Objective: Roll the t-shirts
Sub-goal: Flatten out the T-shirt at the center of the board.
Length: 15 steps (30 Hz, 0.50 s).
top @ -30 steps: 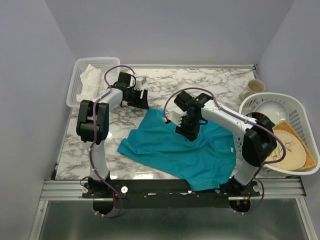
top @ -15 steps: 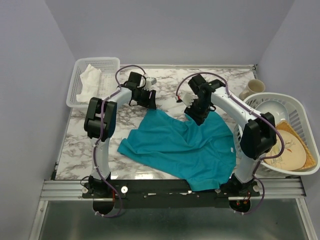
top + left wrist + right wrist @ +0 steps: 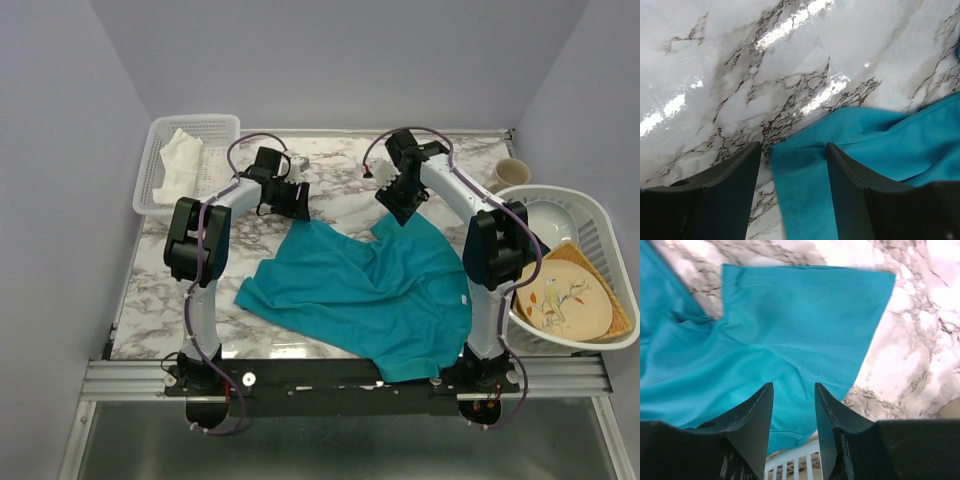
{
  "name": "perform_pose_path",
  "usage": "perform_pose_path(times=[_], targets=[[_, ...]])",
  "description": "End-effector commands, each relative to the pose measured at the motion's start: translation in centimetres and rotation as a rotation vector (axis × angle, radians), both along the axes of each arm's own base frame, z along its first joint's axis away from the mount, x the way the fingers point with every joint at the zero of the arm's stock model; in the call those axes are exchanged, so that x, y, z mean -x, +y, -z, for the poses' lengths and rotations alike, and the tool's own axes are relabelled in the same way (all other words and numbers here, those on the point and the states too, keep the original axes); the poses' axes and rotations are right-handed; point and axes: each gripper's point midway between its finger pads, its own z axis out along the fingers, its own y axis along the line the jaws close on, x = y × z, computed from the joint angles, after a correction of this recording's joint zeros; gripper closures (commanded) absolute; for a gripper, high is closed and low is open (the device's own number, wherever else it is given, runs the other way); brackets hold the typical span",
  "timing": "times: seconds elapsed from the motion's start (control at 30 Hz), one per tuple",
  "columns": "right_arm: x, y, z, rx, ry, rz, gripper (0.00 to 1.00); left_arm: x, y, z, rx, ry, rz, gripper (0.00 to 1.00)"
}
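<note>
shirt lay spread but rumpled on table, nothing rolled. left gripper hung jaws apart, corner right under gap (lining up a pinch, I'd guess). right gripper unclenched too, empty, sleeve flat below.

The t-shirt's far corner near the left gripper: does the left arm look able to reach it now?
Probably yes. The left gripper hovers with open jaws right over that corner of the t-shirt, and only bare marble table lies around it.
</note>
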Motion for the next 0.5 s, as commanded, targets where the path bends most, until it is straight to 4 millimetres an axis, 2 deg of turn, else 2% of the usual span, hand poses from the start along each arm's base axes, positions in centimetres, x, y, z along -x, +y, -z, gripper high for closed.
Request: perform_pose_path(times=[0.0, 0.1, 0.23, 0.3, 0.47], targets=[[-2.1, -1.0, -0.3, 0.013, -0.041, 0.050, 0.53, 2.5, 2.1, 2.3, -0.099, 0.088, -0.045, 0.36], [-2.2, -1.1, 0.0, 0.012, -0.040, 0.054, 0.53, 3.0, 2.0, 1.7, -0.085, 0.090, -0.046, 0.33], [-2.3, -1.0, 0.3, 0.010, -0.033, 0.057, 0.53, 2.8, 0.9, -2.1, 0.015, 0.004, -0.016, 0.22], [-2.1, -0.9, 0.5, 0.009, -0.025, 0.058, 0.53, 2.7, 0.8, -3.0, 0.052, -0.023, 0.012, 0.18], [-1.7, -1.0, 0.6, 0.010, -0.013, 0.060, 0.53, 2.0, 2.1, -1.0, 0.051, 0.000, 0.025, 0.19]])
